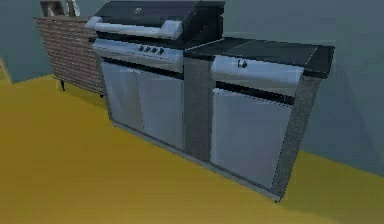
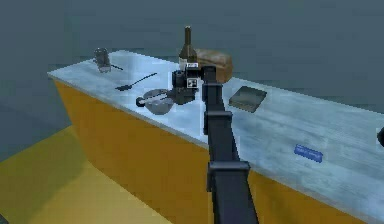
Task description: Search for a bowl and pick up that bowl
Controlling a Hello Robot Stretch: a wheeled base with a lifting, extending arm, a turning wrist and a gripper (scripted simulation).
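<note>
The counter (image 2: 120, 135) is a long block with a pale, mottled, stone-like top and flat orange-yellow sides. Its near edge runs straight and slants down toward the arm side view's right. A dark glass bottle (image 2: 186, 45) with a slim neck stands upright near the counter's far edge.

The bowl (image 2: 155, 99) is a small, round, grey, metal-looking dish. It sits on the top in front of the bottle, a little to its left and close to the counter's near edge. The arm (image 2: 222, 140), a dark square bar, crosses that edge just right of the bowl. The gripper (image 2: 168, 90) ends at the bowl, in front of the bottle. With the bowl resting right there, I cannot tell how the fingers are set or whether they hold anything.

- **Right of the bottle:** a brown, loaf-shaped lump (image 2: 216, 62).
- **Right of and in front of the bottle:** a flat, dark, book-like slab (image 2: 247, 97).
- **Well to the bottle's right:** a small blue tag-like thing (image 2: 308, 152).
- **Left of the bottle:** thin dark utensils (image 2: 140, 79) and a small grey upright thing (image 2: 102, 59).

In the forward view, a steel grill unit (image 1: 150, 95) with a dark rounded lid, knobs and brushed doors stands against the wall. A slatted wooden cabinet (image 1: 72, 52) stands beside it. Open yellow floor (image 1: 70, 165) lies before them.
</note>
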